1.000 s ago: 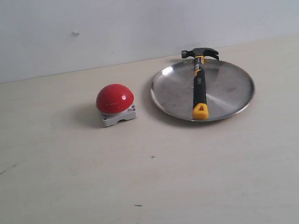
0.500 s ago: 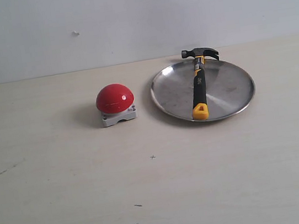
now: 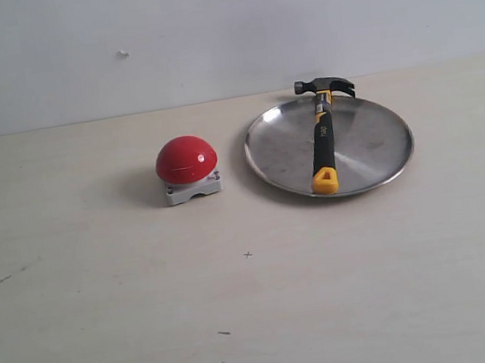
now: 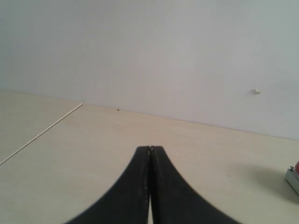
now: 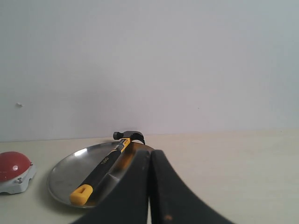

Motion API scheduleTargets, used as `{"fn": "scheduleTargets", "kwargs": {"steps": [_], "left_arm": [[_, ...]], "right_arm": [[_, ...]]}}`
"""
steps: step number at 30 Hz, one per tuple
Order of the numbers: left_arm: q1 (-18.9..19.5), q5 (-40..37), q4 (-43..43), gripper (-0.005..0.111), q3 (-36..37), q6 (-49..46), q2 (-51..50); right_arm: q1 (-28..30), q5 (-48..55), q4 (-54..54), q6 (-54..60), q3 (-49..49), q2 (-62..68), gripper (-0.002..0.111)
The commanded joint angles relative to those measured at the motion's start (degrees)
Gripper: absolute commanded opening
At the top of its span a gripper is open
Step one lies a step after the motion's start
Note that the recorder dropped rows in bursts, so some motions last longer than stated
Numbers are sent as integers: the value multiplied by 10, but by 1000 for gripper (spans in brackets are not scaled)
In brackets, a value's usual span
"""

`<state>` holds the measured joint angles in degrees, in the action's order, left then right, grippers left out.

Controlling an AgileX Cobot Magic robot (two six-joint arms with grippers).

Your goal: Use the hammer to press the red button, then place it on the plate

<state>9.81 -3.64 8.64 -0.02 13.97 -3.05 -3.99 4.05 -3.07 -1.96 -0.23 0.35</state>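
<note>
1. Lying across the plate [image 3: 372,141], the hammer [image 3: 321,139] has its head on the far rim and its yellow end toward the near rim. The red button [image 3: 185,159] stands just beside the plate, to its left in the exterior view.
2. Right gripper [image 5: 150,153]: jaws pressed together and empty. The hammer lies ahead of it, handle running obliquely away (yellow end nearest).
3. Left gripper [image 4: 150,150]: likewise closed and empty, with only the button's base edge in its sight.
4. Judgement: the right arm is nearer and must open its jaws before taking the handle.
</note>
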Motion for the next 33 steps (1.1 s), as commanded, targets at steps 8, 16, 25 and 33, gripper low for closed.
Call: {"fn": "scheduleTargets", "kwargs": {"steps": [8,16,25,33], "left_arm": [[1,7,7,0,0,3,4],[-11,3,7,0,0,-1,21],[-71,-11,11,0,0,-3,30],[-90,-15,11,0,0,-1,30]], "right_arm": [[0,1,2,2,2,-3,0],[0,1,2,2,2,-3,0],[0,1,-1,2,2,-3,0],[0,1,0,2,2,-3,0]]}}
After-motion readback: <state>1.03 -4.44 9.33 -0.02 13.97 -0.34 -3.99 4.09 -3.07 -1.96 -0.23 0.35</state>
